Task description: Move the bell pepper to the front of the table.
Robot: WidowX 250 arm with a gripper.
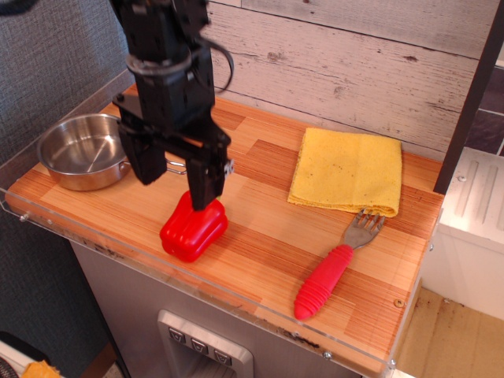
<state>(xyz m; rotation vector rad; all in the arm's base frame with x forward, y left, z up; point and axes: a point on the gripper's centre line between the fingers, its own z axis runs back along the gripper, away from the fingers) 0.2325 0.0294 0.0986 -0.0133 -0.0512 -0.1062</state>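
The red bell pepper [193, 231] lies on the striped wooden table [260, 244] near its front edge, left of the middle. My black gripper [175, 183] hangs just above and behind the pepper, clear of it. Its two fingers [206, 183] are spread apart and hold nothing.
A steel bowl [83, 150] sits at the left end of the table. A folded yellow cloth [348, 170] lies at the back right. A fork with a red ribbed handle [332, 265] lies at the front right. A clear acrylic rim [236, 303] runs along the front edge.
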